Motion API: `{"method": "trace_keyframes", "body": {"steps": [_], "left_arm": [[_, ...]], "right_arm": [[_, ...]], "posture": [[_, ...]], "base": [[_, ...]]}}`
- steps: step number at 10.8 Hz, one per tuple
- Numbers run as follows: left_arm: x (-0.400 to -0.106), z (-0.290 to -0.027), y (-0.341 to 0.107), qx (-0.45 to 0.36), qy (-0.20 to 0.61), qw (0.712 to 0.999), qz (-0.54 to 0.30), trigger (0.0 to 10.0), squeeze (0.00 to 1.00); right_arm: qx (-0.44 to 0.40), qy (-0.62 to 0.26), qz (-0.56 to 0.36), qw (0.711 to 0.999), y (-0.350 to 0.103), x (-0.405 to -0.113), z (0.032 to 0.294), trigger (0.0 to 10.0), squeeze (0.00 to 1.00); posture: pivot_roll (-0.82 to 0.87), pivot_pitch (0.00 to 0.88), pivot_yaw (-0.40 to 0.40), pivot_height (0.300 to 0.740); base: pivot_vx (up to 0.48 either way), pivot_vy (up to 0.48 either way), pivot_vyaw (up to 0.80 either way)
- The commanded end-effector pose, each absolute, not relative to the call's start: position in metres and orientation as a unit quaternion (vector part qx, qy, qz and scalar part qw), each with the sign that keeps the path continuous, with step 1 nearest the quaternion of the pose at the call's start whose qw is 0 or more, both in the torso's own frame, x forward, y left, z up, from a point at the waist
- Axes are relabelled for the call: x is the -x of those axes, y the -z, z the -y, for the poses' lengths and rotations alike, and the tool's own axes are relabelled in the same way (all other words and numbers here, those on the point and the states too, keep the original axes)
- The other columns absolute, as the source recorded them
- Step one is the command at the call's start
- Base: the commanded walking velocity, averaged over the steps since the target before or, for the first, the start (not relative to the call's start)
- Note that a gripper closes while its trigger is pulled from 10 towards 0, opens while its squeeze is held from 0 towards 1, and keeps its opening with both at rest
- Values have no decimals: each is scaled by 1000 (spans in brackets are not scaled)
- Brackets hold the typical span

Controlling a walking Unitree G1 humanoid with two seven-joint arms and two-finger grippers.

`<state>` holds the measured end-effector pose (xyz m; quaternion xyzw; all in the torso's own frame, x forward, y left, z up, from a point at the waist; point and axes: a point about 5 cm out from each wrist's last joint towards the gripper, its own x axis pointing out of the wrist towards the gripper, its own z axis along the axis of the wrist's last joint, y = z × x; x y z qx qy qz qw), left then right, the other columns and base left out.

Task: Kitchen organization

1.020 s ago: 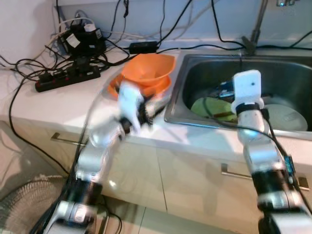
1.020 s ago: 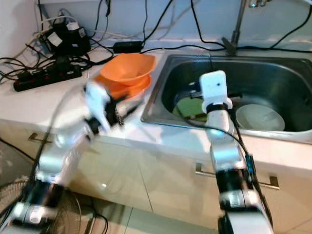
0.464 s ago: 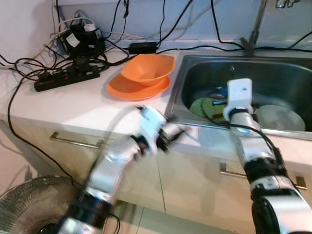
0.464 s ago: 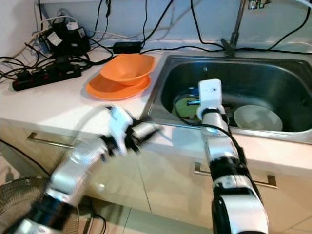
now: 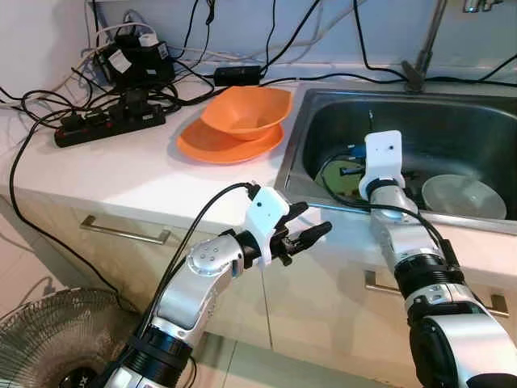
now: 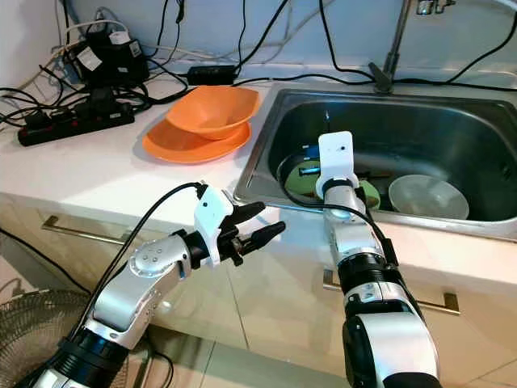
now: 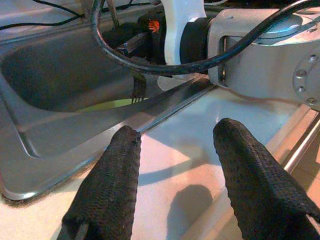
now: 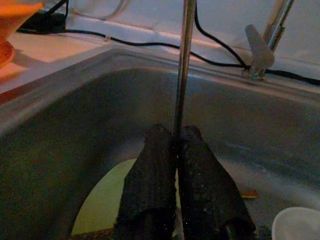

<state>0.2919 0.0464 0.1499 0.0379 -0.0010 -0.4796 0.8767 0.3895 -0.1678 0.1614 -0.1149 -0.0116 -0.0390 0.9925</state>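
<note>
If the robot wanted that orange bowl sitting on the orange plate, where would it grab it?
Probably by the rim. The orange bowl sits upright and open on the flat orange plate, so its thin wall offers an edge for two fingers, one inside, one outside. The open left gripper hovers nearest, so coming from above at the near rim seems easiest.

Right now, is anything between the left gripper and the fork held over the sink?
Yes, the right arm's looping black cable: the open left gripper faces the fork, shut in the right gripper, across bare counter and the sink rim.
</note>
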Motion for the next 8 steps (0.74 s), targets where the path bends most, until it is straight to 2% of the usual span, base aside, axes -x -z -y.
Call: {"method": "trace_keyframes", "body": {"steps": [1,2,3,4,8], "left_arm": [[-291,-48,-149,-46,477,878,-3,10000,0],[-292,-48,-149,-47,473,880,-4,10000,0],[-292,-48,-149,-47,473,880,-5,10000,0],[-292,-48,-149,-47,473,880,-5,10000,0],[-298,-49,-153,-53,452,890,10,10000,0]], "right_arm": [[106,32,28,993,-170,-393,162,10000,1000],[105,32,30,993,-170,-393,160,10000,1000],[106,32,32,993,-171,-393,160,10000,557],[108,32,35,993,-171,-394,159,10000,0],[126,41,125,983,-202,-391,158,10000,0]], "posture": [[57,92,95,740],[57,95,95,740],[57,96,96,740],[55,94,98,740],[45,89,105,740]], "base": [[0,0,0],[0,0,0],[0,0,0],[0,0,0],[0,0,0]]}}
